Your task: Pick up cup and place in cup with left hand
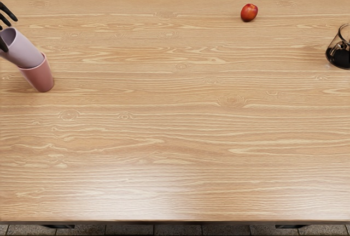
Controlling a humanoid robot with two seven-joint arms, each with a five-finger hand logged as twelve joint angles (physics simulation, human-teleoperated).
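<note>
At the left edge my left hand [11,34] shows only some black fingers, spread apart; the rest is cut off. Two of them stick out above the lilac cup [24,49] without visibly closing on it, and another overlaps its left side near the rim. The lower end of that cup sits inside the mouth of the pink cup [39,77], which stands on the table. Most of the lilac cup rises above the pink rim, slanting up and left in the picture.
A red apple-like fruit [249,12] lies toward the back of the wooden table [175,126], right of centre. At the right edge, a glass vessel with dark contents [339,56] is partly cut off. Behind the table runs a brick wall.
</note>
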